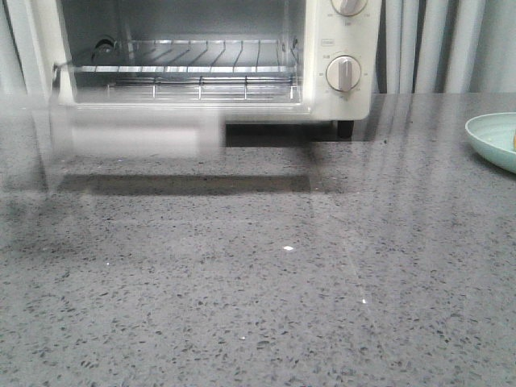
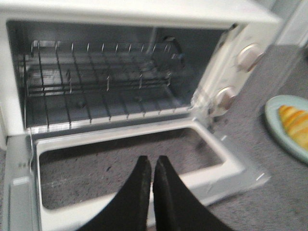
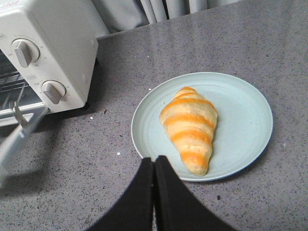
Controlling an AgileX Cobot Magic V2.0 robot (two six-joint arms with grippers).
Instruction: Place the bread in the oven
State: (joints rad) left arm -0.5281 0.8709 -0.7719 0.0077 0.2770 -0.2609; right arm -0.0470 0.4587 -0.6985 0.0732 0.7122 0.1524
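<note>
The cream-white oven [image 1: 334,56] stands at the back left of the table with its glass door [image 1: 137,139] folded down and its wire rack [image 1: 185,60] bare. The bread [image 3: 190,127], a golden croissant-shaped roll, lies on a pale green plate [image 3: 240,144] to the right of the oven. Only the plate's edge [image 1: 490,139] shows in the front view. My left gripper [image 2: 152,160] is shut and empty, hovering over the open door [image 2: 120,163] in front of the rack [image 2: 96,82]. My right gripper [image 3: 154,159] is shut and empty, just at the plate's near rim.
The oven's two dial knobs [image 1: 344,72] face forward at its right side. Grey curtains [image 1: 435,44] hang behind the speckled grey table [image 1: 266,282]. The plate with bread also shows in the left wrist view [image 2: 292,124]. Neither arm appears in the front view.
</note>
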